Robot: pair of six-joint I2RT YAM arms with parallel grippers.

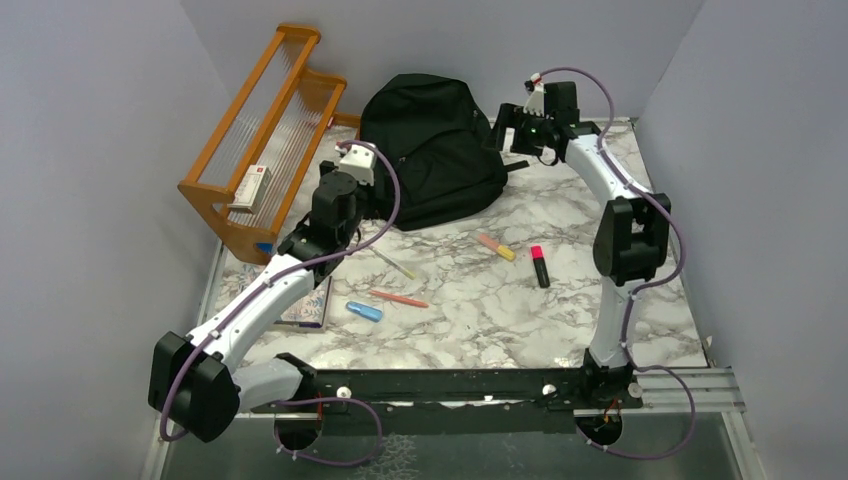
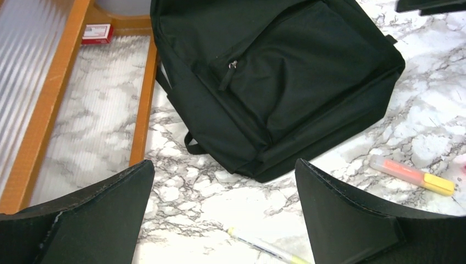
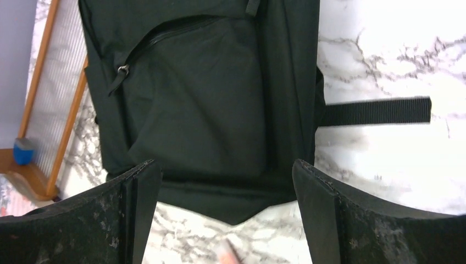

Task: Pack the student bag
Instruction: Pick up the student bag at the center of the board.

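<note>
Here's the bag (image 1: 430, 150), lying flat at the far middle of the marble table (image 1: 600, 320). Its front pocket faces up, and the zip pull (image 2: 232, 65) shows at one corner of the pocket. One black strap (image 3: 376, 111) lies flat on the marble, sticking out from the bag's side.

The left gripper (image 2: 224, 170) is just beside the bag's left edge. Its fingers (image 2: 99, 220) are spread wide with only marble between them, and the bag's corner sits just beyond the tips, untouched.

The right gripper (image 3: 225, 168) is over by the bag's far right corner, jaws wide apart too and holding nothing. Its camera looks down on the pocket, with an edge of the bag showing between the fingers (image 3: 351, 220).

At far left a wooden rack (image 1: 265, 140) stands next to the bag. A small red-and-white box (image 1: 250, 185) lies on it, and there's something blue (image 1: 263, 246) at its near end.

Loose on the table, near of the bag:
- a white pen (image 1: 395, 263) close by the left arm
- a yellow highlighter (image 1: 496, 247)
- a pink highlighter (image 1: 540, 266) just to its right
- an orange pen (image 1: 398, 298)
- a blue piece (image 1: 364, 311) beside the orange pen

A flat book (image 1: 305, 305) lies under the left forearm, mostly hidden.
</note>
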